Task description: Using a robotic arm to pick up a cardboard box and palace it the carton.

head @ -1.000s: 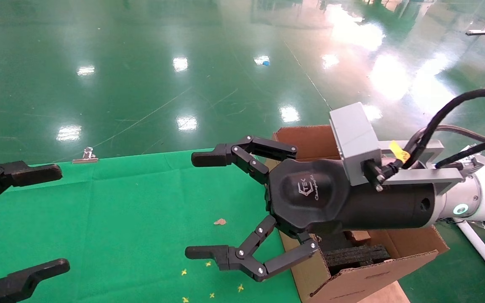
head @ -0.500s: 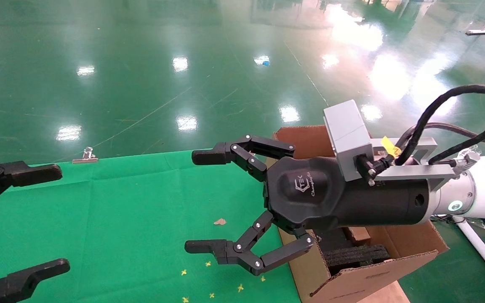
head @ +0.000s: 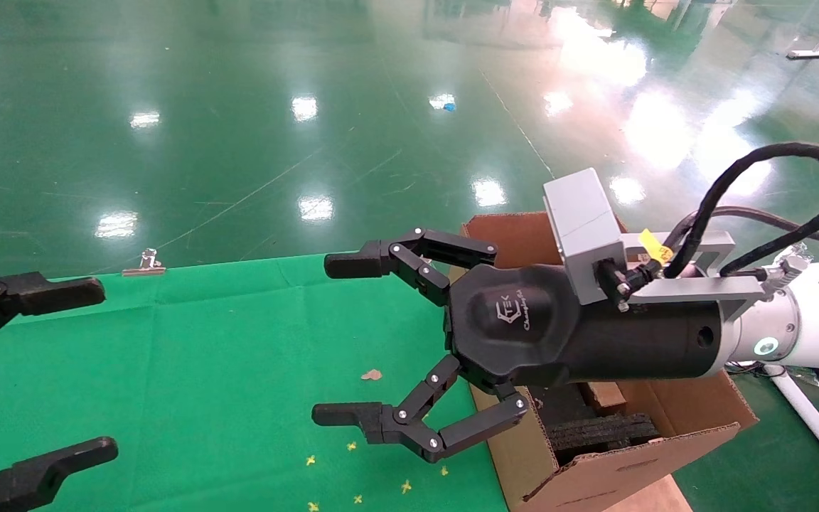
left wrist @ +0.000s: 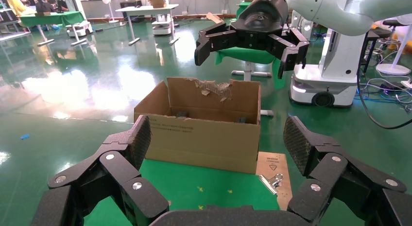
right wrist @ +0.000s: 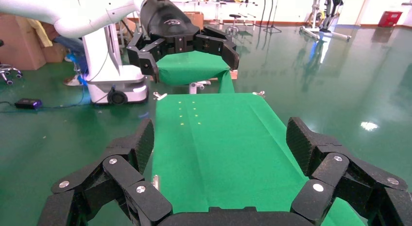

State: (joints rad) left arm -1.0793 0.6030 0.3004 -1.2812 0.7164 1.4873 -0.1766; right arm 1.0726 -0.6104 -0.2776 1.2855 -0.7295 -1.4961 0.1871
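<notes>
My right robotic arm (head: 807,323) reaches in from the right above the carton (head: 616,476). Its gripper (head: 337,339) hangs open and empty over the green cloth just left of the carton. The carton is open-topped, with torn flaps and black foam (head: 605,434) inside. Beside the foam an end of the small brown cardboard box (head: 603,395) shows, mostly hidden under my right wrist. The left wrist view shows the carton (left wrist: 204,138) from the side with the right gripper (left wrist: 245,60) above it. My left gripper (head: 95,368) is parked open at the table's left edge.
The green cloth (head: 203,355) covers the table, with small yellow marks (head: 356,469) and a brown scrap (head: 371,375) on it. A binder clip (head: 145,264) sits at the cloth's far edge, another (left wrist: 271,180) beside the carton. A white stand (head: 815,419) is on the floor at right.
My right arm has shifted slightly left and its cable has looped higher. The gripper stays open. The left gripper has not moved.
</notes>
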